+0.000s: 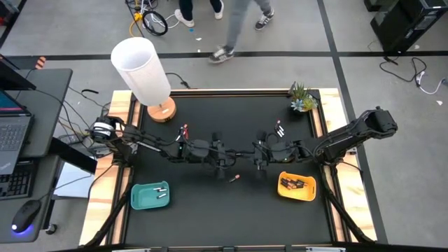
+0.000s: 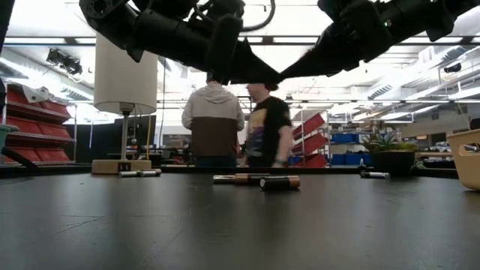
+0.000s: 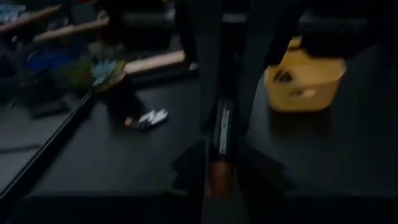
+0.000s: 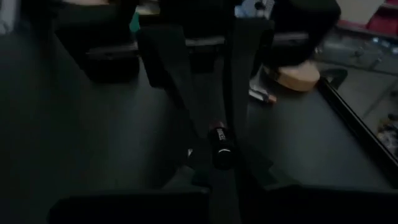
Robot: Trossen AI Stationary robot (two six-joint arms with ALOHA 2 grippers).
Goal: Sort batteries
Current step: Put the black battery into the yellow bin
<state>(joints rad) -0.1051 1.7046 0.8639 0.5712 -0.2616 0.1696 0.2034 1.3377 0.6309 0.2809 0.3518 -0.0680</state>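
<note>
My two grippers meet tip to tip above the middle of the black table (image 1: 210, 210), the left gripper (image 1: 232, 153) coming from the left and the right gripper (image 1: 250, 151) from the right. Between them is one dark battery (image 3: 221, 140) with a copper-red end (image 3: 219, 175); it also shows in the right wrist view as a dark battery (image 4: 220, 147). Both grippers are shut on it. Another battery (image 1: 235, 178) lies on the table below them. The teal tray (image 1: 150, 196) holds pale batteries, and the yellow tray (image 1: 297, 186) holds dark ones. My left gripper has the battery's copper-red end (image 3: 219, 171) between its two fingers, which lie along the battery and point nearly level toward the table's right. The battery is lifted clear of the table. My right gripper pinches the battery's other, dark end (image 4: 221, 155) between its two fingers. They come nearly level from the table's right and lie along the battery.
A white lamp (image 1: 143, 70) on a wooden base stands at the far left, and a small plant (image 1: 302, 98) at the far right. Loose batteries lie near the lamp (image 1: 185, 130) and near the plant (image 1: 280, 129). People stand beyond the table's far edge (image 2: 214, 120).
</note>
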